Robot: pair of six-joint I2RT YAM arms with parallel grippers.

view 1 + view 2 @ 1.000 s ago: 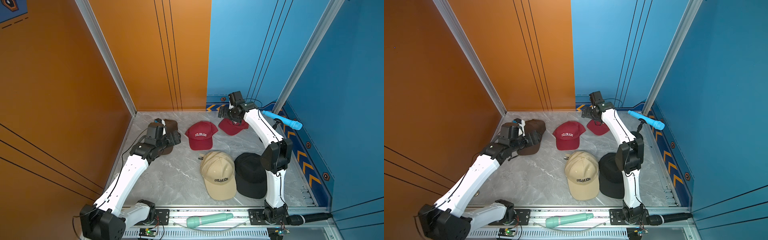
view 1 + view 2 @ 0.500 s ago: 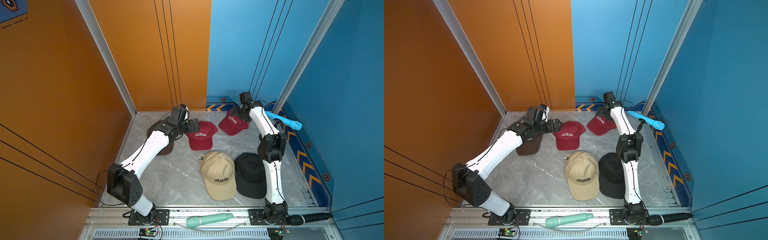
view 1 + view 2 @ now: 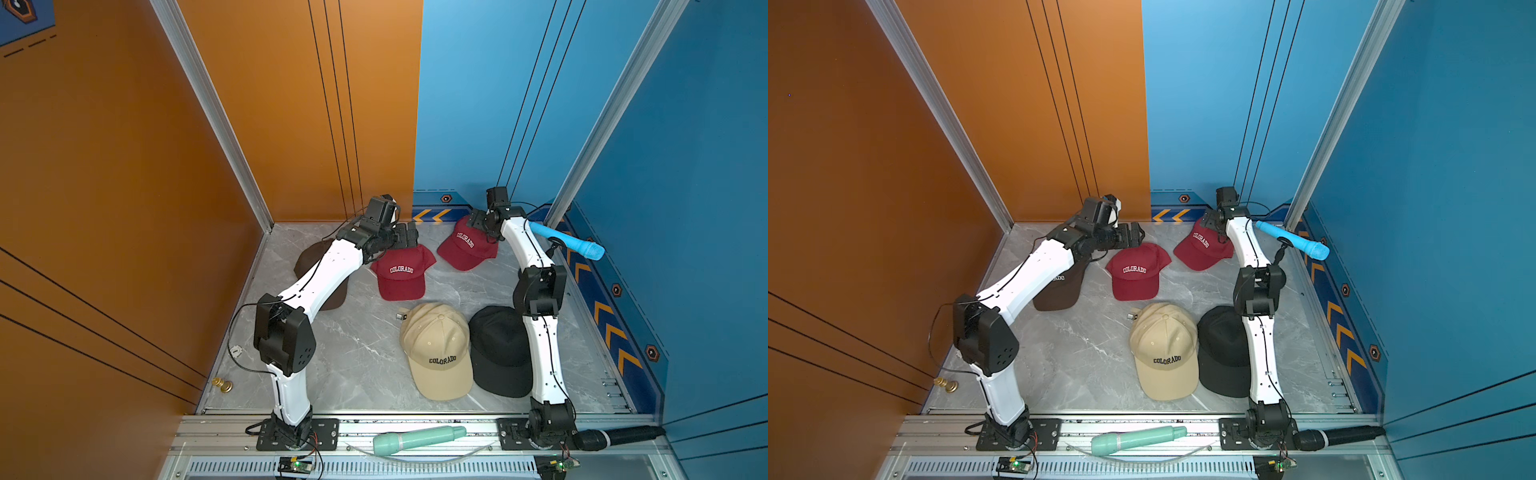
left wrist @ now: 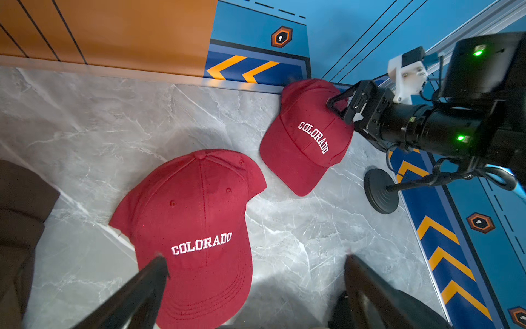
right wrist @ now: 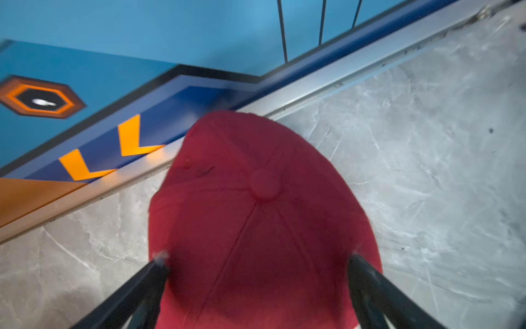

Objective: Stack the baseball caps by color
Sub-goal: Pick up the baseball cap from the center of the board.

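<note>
My right gripper (image 5: 256, 256), spread and empty, straddles the crown of the far red COLORADO cap (image 5: 264, 182) at the back wall (image 5: 170, 28), brim running back under my wrist; my left gripper (image 4: 254, 257), likewise released, hovers by the nearer red cap (image 4: 196, 205)

The white-and-black left arm (image 3: 328, 270) stretches forward from its base, forearm sloping low, wrist turned toward its partner. The black left gripper (image 3: 409, 235) gapes wide, holding nothing. The white-and-black right arm (image 3: 540, 345) rises upright, bends at the elbow and reaches back. The black right gripper (image 5: 259, 256) angles down, jaws fully spread.
</note>
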